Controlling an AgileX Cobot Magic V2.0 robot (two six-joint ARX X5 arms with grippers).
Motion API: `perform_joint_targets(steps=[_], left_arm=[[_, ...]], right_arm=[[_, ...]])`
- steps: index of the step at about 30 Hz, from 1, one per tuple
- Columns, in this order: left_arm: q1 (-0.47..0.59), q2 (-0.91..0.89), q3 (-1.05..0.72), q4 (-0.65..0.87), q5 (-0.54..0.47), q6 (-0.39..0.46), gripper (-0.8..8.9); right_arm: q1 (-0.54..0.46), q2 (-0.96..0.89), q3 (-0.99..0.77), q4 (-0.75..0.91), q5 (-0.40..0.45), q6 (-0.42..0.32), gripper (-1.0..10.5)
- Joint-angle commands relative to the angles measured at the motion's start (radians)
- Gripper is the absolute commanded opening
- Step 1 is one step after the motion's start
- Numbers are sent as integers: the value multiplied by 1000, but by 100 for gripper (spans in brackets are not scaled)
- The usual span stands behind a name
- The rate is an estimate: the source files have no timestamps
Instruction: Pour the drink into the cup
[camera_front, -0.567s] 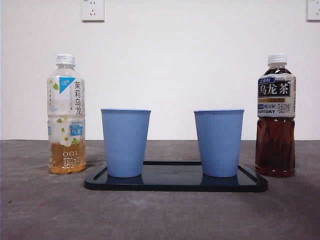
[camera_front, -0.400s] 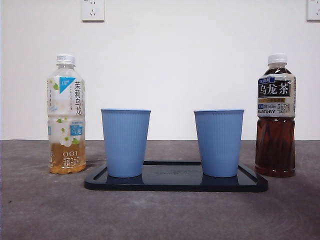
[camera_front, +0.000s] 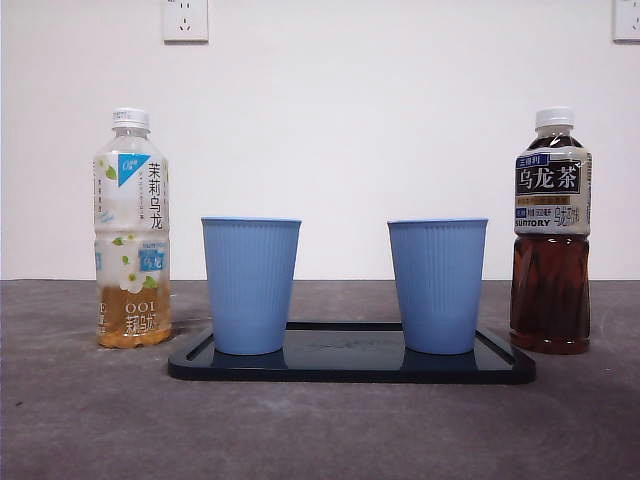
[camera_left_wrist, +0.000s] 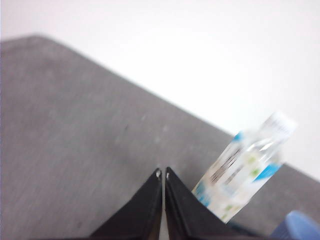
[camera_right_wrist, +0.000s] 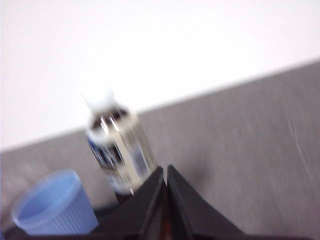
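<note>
Two btls: "SUNTORY" tea (camera_front: 551, 230), jasmine-oolong btl (camera_front: 132, 230).

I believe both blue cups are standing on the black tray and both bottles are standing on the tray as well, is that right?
Not quite. The two blue cups do stand on the black tray, but the bottles do not. The front view shows the jasmine tea bottle and the dark oolong tea bottle standing on the grey table, one beside each end of the tray.
</note>
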Motion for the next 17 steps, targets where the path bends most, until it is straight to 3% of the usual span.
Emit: perform_joint_targets(steps=[1, 5, 11, 17], left_arm=[[3, 34, 79, -11, 4, 10, 10], [3, 104, 193, -50, 17, 61, 10], [3, 246, 360, -137, 118, 177, 10], [2, 401, 488, -249, 309, 286, 10]], right_arm=[[-2, 9, 65, -4, 17, 13, 8], [-2, 51, 171, -46, 15, -16, 8], [-2, 168, 343, -157, 2, -104, 8], [-2, 320, 510, -343, -92, -211, 8]])
